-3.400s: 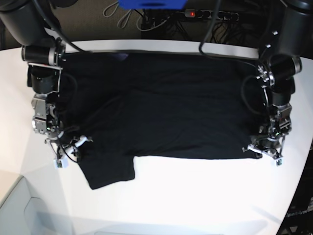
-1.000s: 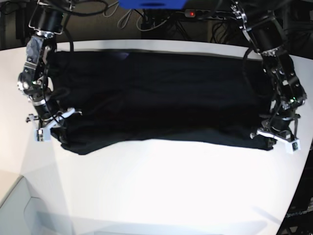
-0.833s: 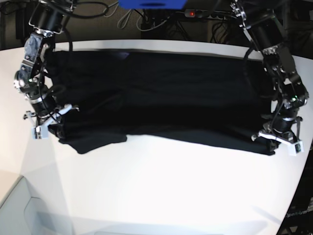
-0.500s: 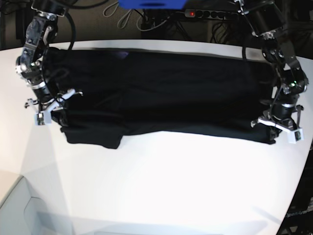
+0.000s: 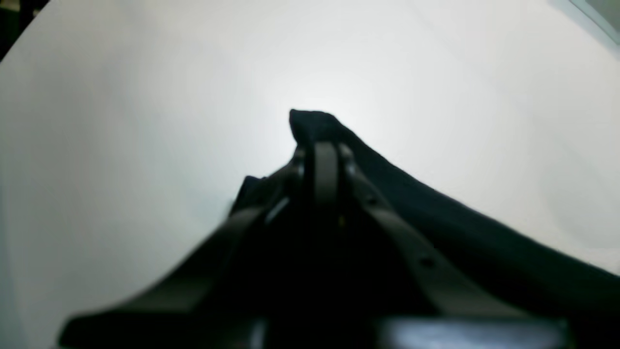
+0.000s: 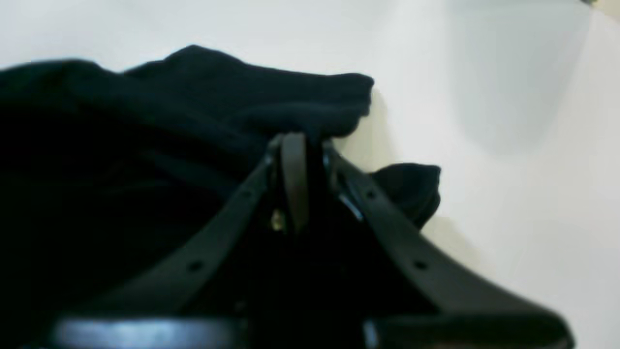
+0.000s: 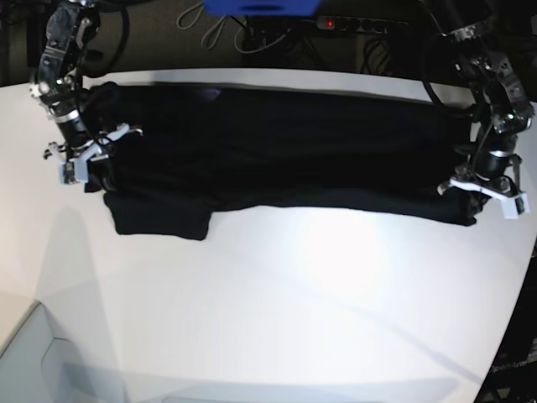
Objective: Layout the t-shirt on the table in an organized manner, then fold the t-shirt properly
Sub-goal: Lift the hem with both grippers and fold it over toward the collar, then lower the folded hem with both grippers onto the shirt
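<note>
The black t-shirt (image 7: pixel 277 151) lies as a wide band across the far part of the white table (image 7: pixel 277 311). At the shirt's right end my left gripper (image 7: pixel 480 191) is shut on the t-shirt. The left wrist view shows that gripper (image 5: pixel 325 145) pinching a peak of black t-shirt (image 5: pixel 436 213) cloth above the table (image 5: pixel 145 97). My right gripper (image 7: pixel 84 161) is shut on the shirt's left end. In the right wrist view this gripper (image 6: pixel 295 143) clamps bunched t-shirt (image 6: pixel 218 92) fabric. A sleeve (image 7: pixel 159 222) hangs toward the near side at the left.
Behind the table's far edge lie a power strip (image 7: pixel 352 25) with a red light, loose cables (image 7: pixel 210 25) and a blue object (image 7: pixel 260 7). The table's curved edge (image 7: pixel 21 323) runs along the lower left corner.
Both grippers have moved toward the far edge of the table, drawing the shirt's near edge back with them. The band of cloth is narrower and sits farther away.
</note>
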Available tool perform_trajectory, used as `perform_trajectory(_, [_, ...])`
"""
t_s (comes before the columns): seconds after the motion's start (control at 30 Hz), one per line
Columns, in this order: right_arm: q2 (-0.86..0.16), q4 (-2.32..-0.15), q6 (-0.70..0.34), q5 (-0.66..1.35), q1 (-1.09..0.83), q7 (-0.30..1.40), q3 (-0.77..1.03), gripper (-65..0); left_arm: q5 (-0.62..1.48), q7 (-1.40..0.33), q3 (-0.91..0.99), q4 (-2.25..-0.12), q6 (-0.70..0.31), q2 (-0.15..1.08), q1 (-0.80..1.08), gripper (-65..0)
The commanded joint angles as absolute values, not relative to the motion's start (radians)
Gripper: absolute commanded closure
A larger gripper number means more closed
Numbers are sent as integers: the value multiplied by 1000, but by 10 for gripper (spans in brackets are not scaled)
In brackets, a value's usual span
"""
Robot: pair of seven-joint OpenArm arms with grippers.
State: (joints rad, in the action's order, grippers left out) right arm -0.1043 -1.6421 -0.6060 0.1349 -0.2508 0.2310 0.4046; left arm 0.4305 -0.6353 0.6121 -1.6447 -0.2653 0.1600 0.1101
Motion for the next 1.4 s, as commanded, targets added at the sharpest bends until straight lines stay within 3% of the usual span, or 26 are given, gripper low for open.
perform_trajectory(0.0, [-116,-1659,-608,147,-240,193,426,0,441,-607,618,-1676,-268,188,104,-1])
perform_trajectory(0.17, [-96,-1659,-616,147,-255,193,479,0,441,-607,619,-1698,-268,197,136,-1])
perform_trajectory(0.27, [-93,-1661,-698,147,-274,191,496,0,441,-607,619,-1701,-268,197,160,-1])
perform_trajectory(0.5, [-42,-1658,-698,147,-331,189,529,0,438,-607,619,-1693,-269,197,185,-1])
perform_trajectory(1.17, [-42,-1609,-698,143,-367,189,527,0,432,-607,616,-1773,-269,226,387,-1])
perform_trajectory(1.37, [-31,-1609,-698,143,-372,189,527,0,420,-599,616,-1641,-269,237,367,-1])
